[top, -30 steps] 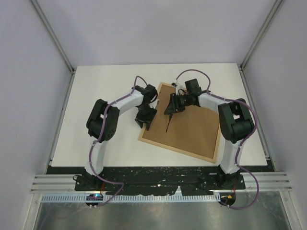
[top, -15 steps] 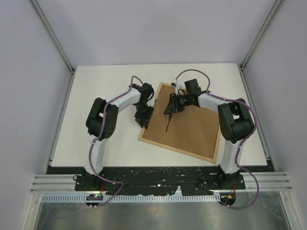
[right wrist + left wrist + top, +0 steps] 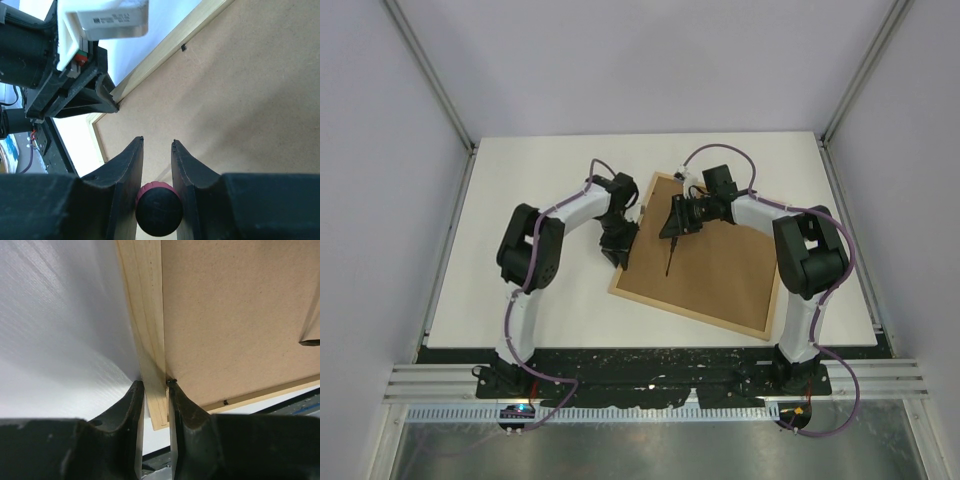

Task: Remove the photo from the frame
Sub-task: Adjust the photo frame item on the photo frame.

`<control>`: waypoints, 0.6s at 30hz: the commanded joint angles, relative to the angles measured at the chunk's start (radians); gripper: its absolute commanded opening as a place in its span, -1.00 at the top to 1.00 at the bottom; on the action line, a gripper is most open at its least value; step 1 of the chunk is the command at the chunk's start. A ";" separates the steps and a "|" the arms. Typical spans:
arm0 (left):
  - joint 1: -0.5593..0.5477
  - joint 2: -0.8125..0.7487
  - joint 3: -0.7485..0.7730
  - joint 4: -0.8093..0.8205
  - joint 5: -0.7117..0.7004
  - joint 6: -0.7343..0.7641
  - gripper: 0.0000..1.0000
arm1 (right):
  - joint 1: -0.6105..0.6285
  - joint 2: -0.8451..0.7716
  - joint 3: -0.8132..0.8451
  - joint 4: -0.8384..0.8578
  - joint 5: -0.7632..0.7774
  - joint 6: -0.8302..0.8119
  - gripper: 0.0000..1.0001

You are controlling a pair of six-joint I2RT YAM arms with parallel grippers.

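The frame [image 3: 720, 270] lies back-up on the white table, its brown fibreboard back [image 3: 240, 315] facing me inside a light-wood rail [image 3: 147, 340]. My left gripper [image 3: 156, 385] straddles that rail at the frame's left edge [image 3: 620, 252] and is shut on it. Above the board's upper left, my right gripper [image 3: 157, 141] is shut on a thin tool with a black and pink handle [image 3: 159, 210]. The tool's dark shaft [image 3: 669, 258] points down at the board. The photo is hidden under the back.
Small black tabs [image 3: 225, 402] [image 3: 183, 47] sit along the rail at the board's edge. White table [image 3: 530, 200] lies left of the frame. Both arm bases [image 3: 650, 375] stand at the near edge. In the right wrist view the left arm's wrist [image 3: 75, 95] is close by.
The left gripper's jaws have narrowed onto the frame's left rail. The right arm and its tool have stayed still.
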 commanded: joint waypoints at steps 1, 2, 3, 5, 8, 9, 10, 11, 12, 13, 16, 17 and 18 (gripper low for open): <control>0.047 -0.057 -0.091 0.165 0.112 -0.026 1.00 | 0.026 0.038 -0.043 -0.068 0.087 -0.116 0.85; 0.064 -0.078 -0.109 0.183 0.129 -0.032 1.00 | 0.026 0.042 -0.042 -0.069 0.085 -0.115 0.85; 0.074 -0.091 -0.123 0.205 0.155 -0.038 1.00 | 0.026 0.044 -0.040 -0.069 0.082 -0.115 0.85; 0.096 -0.117 -0.158 0.246 0.195 -0.049 1.00 | 0.028 0.050 -0.038 -0.072 0.080 -0.110 0.85; 0.116 -0.138 -0.197 0.298 0.248 -0.061 1.00 | 0.026 0.058 -0.038 -0.075 0.073 -0.103 0.84; 0.120 -0.143 -0.209 0.311 0.267 -0.066 1.00 | 0.026 0.058 -0.037 -0.077 0.070 -0.100 0.84; 0.125 -0.147 -0.221 0.324 0.287 -0.071 1.00 | 0.026 0.059 -0.037 -0.077 0.068 -0.100 0.85; 0.127 -0.152 -0.229 0.334 0.303 -0.074 1.00 | 0.025 0.059 -0.037 -0.077 0.070 -0.097 0.84; 0.130 -0.157 -0.235 0.344 0.320 -0.075 1.00 | 0.026 0.059 -0.035 -0.078 0.067 -0.097 0.84; 0.131 -0.158 -0.241 0.354 0.339 -0.075 1.00 | 0.026 0.061 -0.034 -0.078 0.059 -0.092 0.85; 0.133 -0.154 -0.235 0.352 0.368 -0.077 1.00 | 0.026 0.065 -0.028 -0.081 0.048 -0.081 0.84; 0.133 -0.154 -0.234 0.354 0.377 -0.078 1.00 | 0.026 0.070 -0.023 -0.084 0.045 -0.078 0.85; 0.133 -0.152 -0.235 0.357 0.386 -0.080 1.00 | 0.028 0.071 -0.022 -0.084 0.038 -0.077 0.84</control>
